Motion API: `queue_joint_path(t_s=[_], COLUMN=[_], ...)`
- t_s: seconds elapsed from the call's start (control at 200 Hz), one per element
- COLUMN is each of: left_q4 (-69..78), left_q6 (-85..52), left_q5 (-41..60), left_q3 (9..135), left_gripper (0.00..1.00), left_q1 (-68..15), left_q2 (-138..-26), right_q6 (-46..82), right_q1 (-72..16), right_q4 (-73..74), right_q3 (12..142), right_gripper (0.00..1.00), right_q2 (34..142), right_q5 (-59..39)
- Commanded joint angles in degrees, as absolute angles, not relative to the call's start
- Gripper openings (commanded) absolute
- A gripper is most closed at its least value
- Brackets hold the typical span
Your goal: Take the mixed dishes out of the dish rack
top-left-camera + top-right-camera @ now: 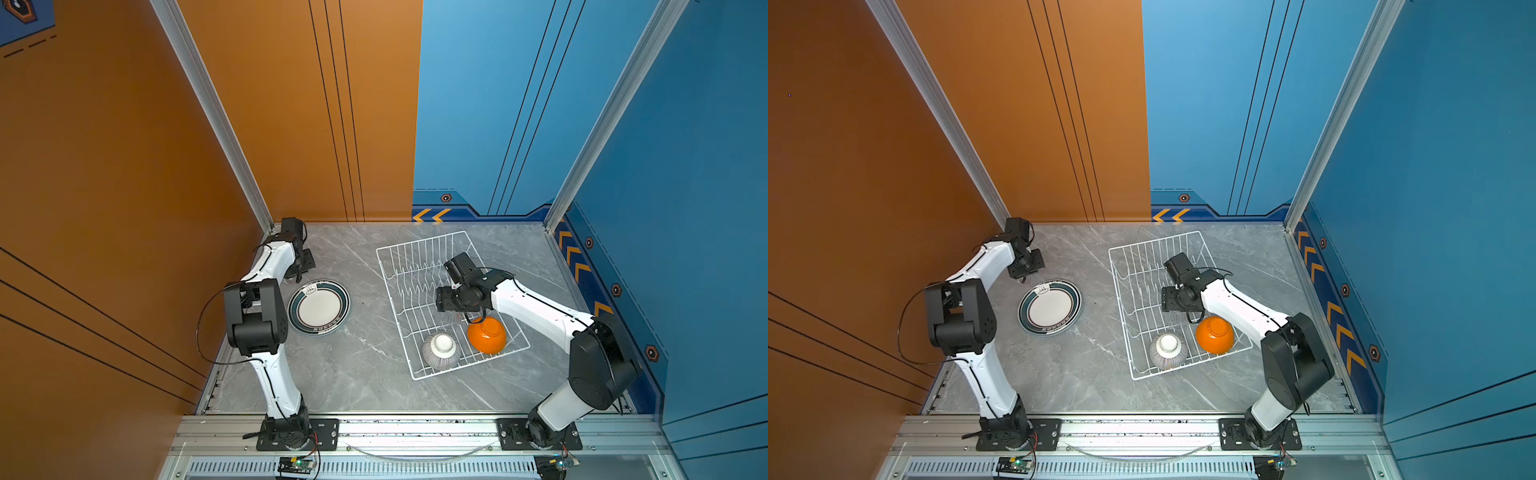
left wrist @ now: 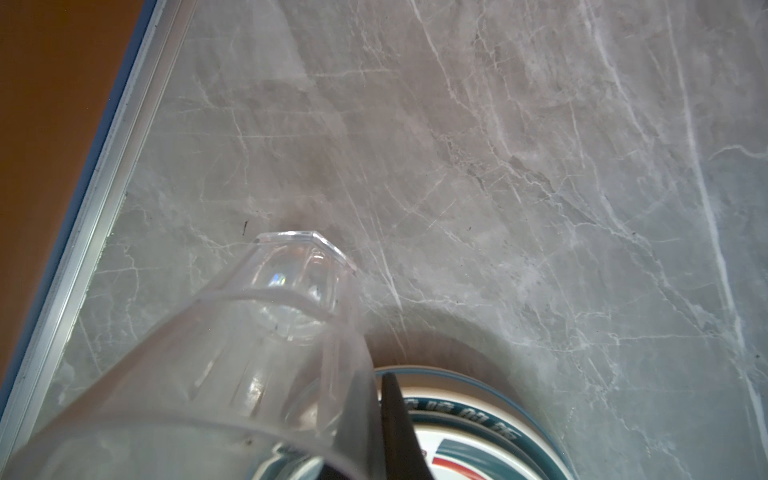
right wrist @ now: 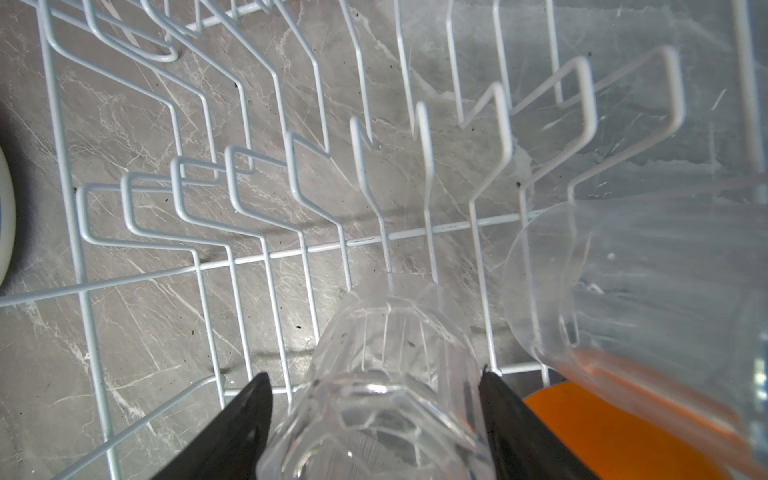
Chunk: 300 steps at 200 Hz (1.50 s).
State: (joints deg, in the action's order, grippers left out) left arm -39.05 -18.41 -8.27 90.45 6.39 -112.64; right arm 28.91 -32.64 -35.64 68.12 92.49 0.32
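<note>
A faceted tumbler sits in the dish rack between the right gripper's parted jaws, not yet pinched; a square, gentle close likely comes next. The left gripper is clamped on a second tumbler over the table, beside the ringed plates.

Three clear glass tumblers: an angular-based tumbler in the left wrist view, a faceted tumbler and a smooth tumbler in the right wrist view. Two bowls: an orange bowl and a grey-striped bowl. Two dark-ringed plates, stacked. One white wire dish rack. Two robot arms: left arm, right arm.
</note>
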Motion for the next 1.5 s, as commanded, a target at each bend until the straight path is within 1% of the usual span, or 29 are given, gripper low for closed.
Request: queue_joint_path(t_s=[0.0, 0.055, 0.085, 0.12, 0.135, 0.22, 0.255, 0.26, 0.265, 0.295, 0.39, 0.48, 0.51, 0.525, 0.571, 0.666, 0.781, 0.821, 0.871, 0.916, 1.311, 1.496], left_q4=[-40.37, -40.75, -41.07, -41.42, -41.50, -41.48, -41.48, -41.44, -41.46, -41.57, -42.66, -42.61, -42.53, -42.49, -42.41, -42.52, -42.48, -42.51, -42.54, -42.52, -42.36, -38.84], left_q6=[-18.52, -18.59, -18.59, -18.62, -18.59, -18.55, -18.45, -18.45, -18.46, -18.46, -18.46, -19.26, -19.67, -19.83, -19.95, -19.90, -19.94, -19.91, -19.67, -19.85, -22.89, -26.53], left_q5=[-7.08, -6.66, -6.43, -6.02, -5.92, -5.53, -5.41, -5.39, -5.39, -5.43, -4.54, -4.83, -4.82, -5.02, -5.33, -5.13, -4.66, -4.66, -4.69, -4.73, -0.95, 3.66], left_q3=[92.36, 92.59, 92.79, 92.98, 93.06, 92.99, 92.99, 92.94, 92.92, 92.90, 92.91, 91.57, 91.07, 90.74, 90.17, 88.93, 87.41, 86.83, 85.97, 84.99, 76.76, 70.18], left_gripper=[0.00, 0.01, 0.06, 0.18, 0.21, 0.37, 0.48, 0.48, 0.51, 0.57, 0.72, 0.84, 0.85, 0.90, 0.96, 1.00, 0.98, 0.98, 0.98, 0.98, 0.98, 0.98], left_q1=[7.08, 7.20, 7.24, 7.29, 7.22, 7.21, 7.17, 7.15, 7.13, 7.11, 6.73, 6.04, 5.72, 5.53, 4.77, 2.35, -1.65, -3.38, -5.43, -7.15, -17.52, -20.92], left_q2=[-113.46, -113.96, -114.14, -114.37, -114.35, -114.05, -113.78, -113.71, -113.63, -113.25, -110.66, -105.64, -103.94, -103.09, -100.95, -97.94, -95.76, -95.13, -94.11, -92.97, -77.94, -71.68], right_q6=[28.38, 28.56, 28.71, 28.89, 28.96, 29.24, 29.30, 29.28, 29.28, 29.40, 29.73, 30.01, 30.14, 30.20, 30.23, 30.31, 30.76, 31.00, 31.31, 31.61, 32.91, 34.68], right_q1=[-33.02, -33.04, -32.99, -33.05, -33.11, -33.28, -33.39, -33.40, -33.44, -33.49, -33.84, -33.96, -34.08, -34.08, -34.17, -34.34, -34.88, -35.06, -35.15, -35.16, -34.10, -32.81], right_q4=[-38.06, -38.06, -38.05, -38.06, -38.14, -38.15, -38.14, -38.14, -38.14, -38.21, -38.48, -39.02, -39.11, -39.17, -39.35, -39.97, -40.12, -40.11, -40.12, -40.15, -39.22, -36.88], right_q3=[69.35, 69.33, 69.30, 69.21, 69.18, 68.97, 68.96, 68.93, 68.96, 68.92, 69.12, 69.43, 69.41, 69.42, 69.36, 69.22, 68.91, 68.91, 68.96, 69.00, 69.64, 69.28], right_gripper=[0.78, 0.78, 0.78, 0.78, 0.78, 0.78, 0.78, 0.78, 0.78, 0.78, 0.77, 0.75, 0.75, 0.74, 0.73, 0.72, 0.70, 0.66, 0.59, 0.56, 0.53, 0.52], right_q2=[92.89, 92.98, 92.92, 93.07, 93.04, 93.25, 93.34, 93.34, 93.34, 93.38, 93.32, 93.07, 92.94, 92.93, 92.81, 92.90, 93.07, 93.21, 93.50, 93.56, 91.15, 90.28], right_q5=[1.85, 1.85, 1.85, 1.85, 1.82, 2.00, 2.00, 2.01, 1.97, 2.02, 2.35, 2.37, 2.43, 2.59, 2.88, 3.68, 4.58, 4.99, 5.23, 4.94, 3.59, 2.54])
